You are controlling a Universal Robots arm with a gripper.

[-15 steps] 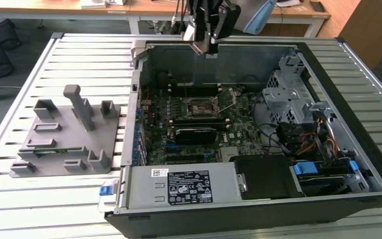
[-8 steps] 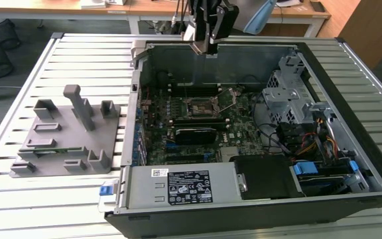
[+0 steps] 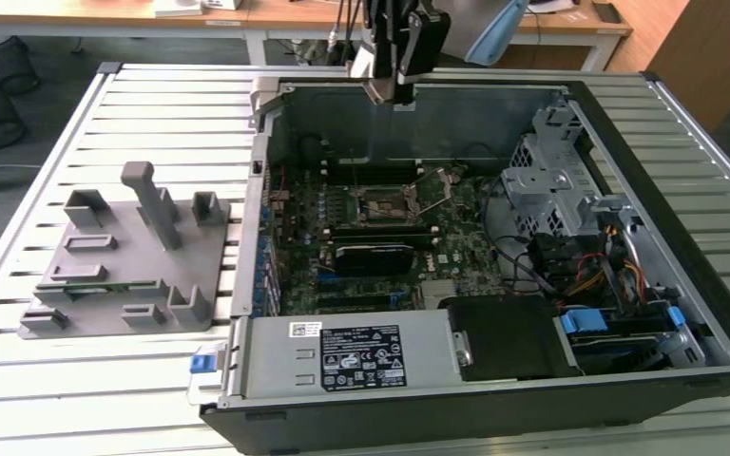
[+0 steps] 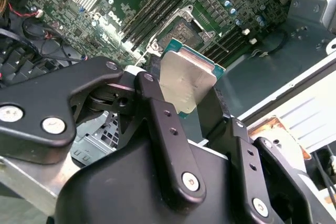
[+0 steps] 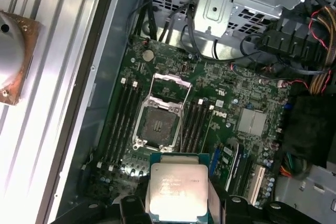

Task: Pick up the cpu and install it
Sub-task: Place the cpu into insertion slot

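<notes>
My gripper [image 3: 394,90] hangs high over the inside of the open computer case [image 3: 669,285], shut on the cpu. The cpu [image 5: 176,190] is a small square chip with a pale silver top on a green edge, clamped between the two black fingers [image 4: 157,111] by its opposite sides. In the second wrist view the cpu [image 4: 186,80] is tilted, with the motherboard far beneath it. The metal-framed socket [image 5: 157,121] lies open on the green board, its lid frame swung up, and is empty. In the exterior view the socket [image 3: 388,202] is well below the gripper.
A grey fixture [image 3: 124,256] stands on the slatted table at the exterior view's left. Inside the case are memory slots [image 5: 123,116] on both sides of the socket, a metal drive cage [image 3: 549,180], cables and a power supply [image 3: 339,351]. A copper-based cooler [image 5: 10,51] lies on the slats outside.
</notes>
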